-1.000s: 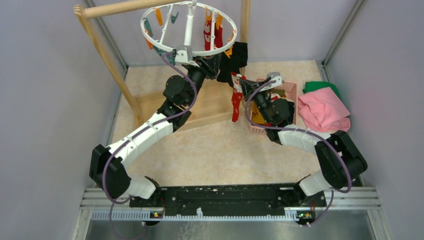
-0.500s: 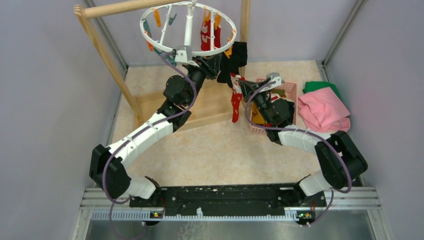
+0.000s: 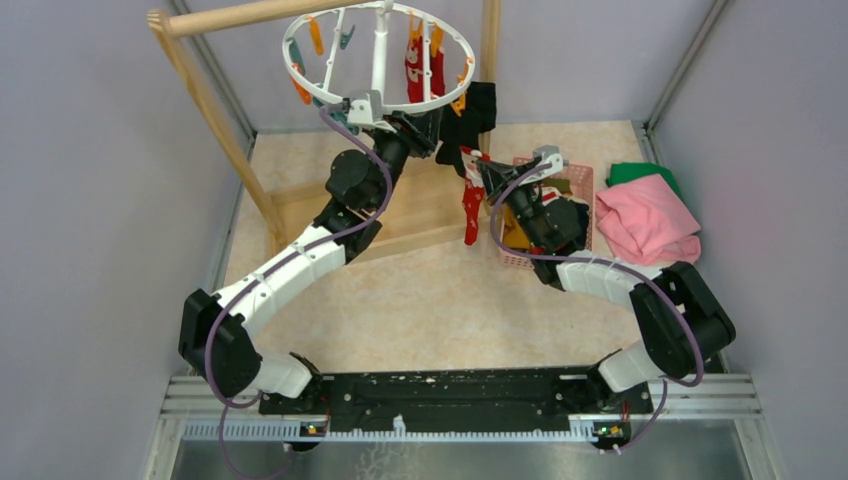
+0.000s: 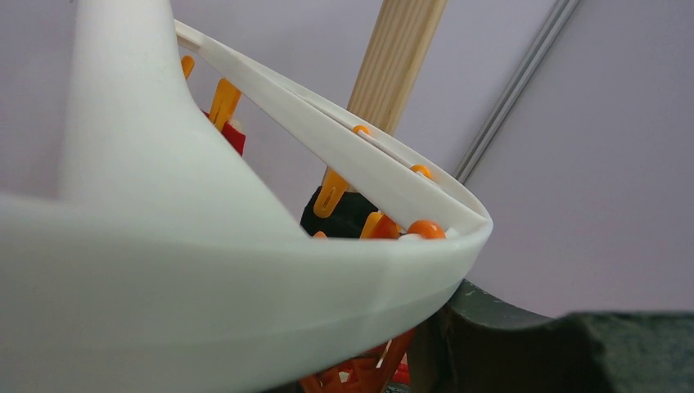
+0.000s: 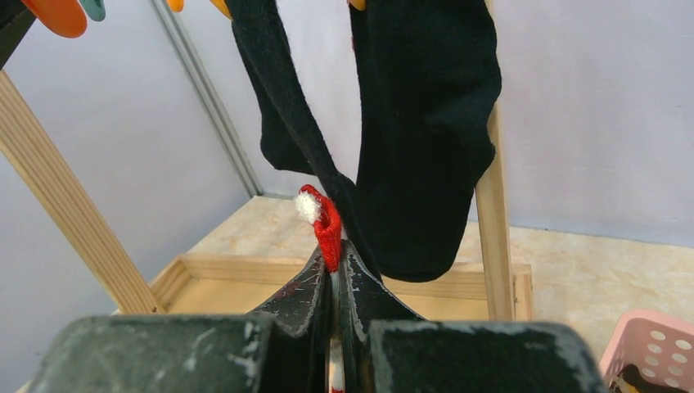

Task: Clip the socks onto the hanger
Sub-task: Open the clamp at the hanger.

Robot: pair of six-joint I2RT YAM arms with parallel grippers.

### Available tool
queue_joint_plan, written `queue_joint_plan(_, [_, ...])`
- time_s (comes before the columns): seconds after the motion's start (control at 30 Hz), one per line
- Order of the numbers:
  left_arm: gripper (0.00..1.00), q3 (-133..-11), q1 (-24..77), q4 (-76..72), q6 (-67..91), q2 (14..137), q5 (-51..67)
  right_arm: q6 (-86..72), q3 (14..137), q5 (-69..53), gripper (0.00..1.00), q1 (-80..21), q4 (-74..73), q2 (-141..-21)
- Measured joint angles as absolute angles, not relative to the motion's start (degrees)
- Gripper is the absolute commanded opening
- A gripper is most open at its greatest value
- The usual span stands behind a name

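The white ring hanger (image 3: 300, 75) hangs from the wooden rack, with orange and teal clips. Two red patterned socks (image 3: 420, 68) and black socks (image 3: 472, 118) hang clipped on it. My left gripper (image 3: 420, 125) is up at the ring's near rim. In the left wrist view the rim (image 4: 245, 278) fills the frame; one dark finger (image 4: 491, 344) presses beside an orange clip (image 4: 360, 372), and the other finger is hidden. My right gripper (image 5: 335, 258) is shut on the cuff of a red-and-white sock (image 5: 327, 225), which dangles below it (image 3: 471, 210), just under the black socks (image 5: 417, 123).
The wooden frame rack (image 3: 215, 120) stands at the back with its base tray (image 3: 320, 205) on the table. A pink basket (image 3: 578, 180) holding a yellow sock (image 3: 510, 232) and dark socks sits under my right arm. Pink (image 3: 648, 225) and green (image 3: 640, 172) cloths lie at right.
The hanger ring has stayed about where it was, as has my left gripper. My right gripper and its sock have barely moved.
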State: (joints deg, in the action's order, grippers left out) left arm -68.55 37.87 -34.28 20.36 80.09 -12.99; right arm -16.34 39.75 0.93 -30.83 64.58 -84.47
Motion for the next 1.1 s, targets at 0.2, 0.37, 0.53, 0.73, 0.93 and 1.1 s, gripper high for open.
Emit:
queue_joint_plan(0.2, [0.5, -68.6, 37.9, -34.3, 18.9, 80.1, -13.0, -16.3, 39.7, 0.9, 0.0, -30.8, 64.7, -84.4])
queue_joint_plan(0.37, [0.5, -68.6, 37.9, -34.3, 17.8, 80.1, -13.0, -16.3, 39.7, 0.9, 0.0, -30.8, 64.7, -84.4])
queue_joint_plan(0.53, [0.49, -68.7, 37.9, -34.3, 16.9, 80.1, -13.0, -16.3, 39.7, 0.9, 0.0, -30.8, 64.7, -84.4])
queue_joint_plan(0.73, [0.39, -69.1, 37.9, -34.3, 16.3, 80.1, -12.8, -16.3, 39.7, 0.9, 0.0, -30.8, 64.7, -84.4])
queue_joint_plan(0.93, [0.33, -69.1, 38.0, -34.3, 16.3, 80.1, -12.4, -16.3, 39.7, 0.9, 0.0, -30.8, 64.7, -84.4])
queue_joint_plan(1.1, [0.24, -69.1, 38.0, -34.3, 16.3, 80.1, -12.3, -16.3, 39.7, 0.9, 0.0, -30.8, 64.7, -84.4])
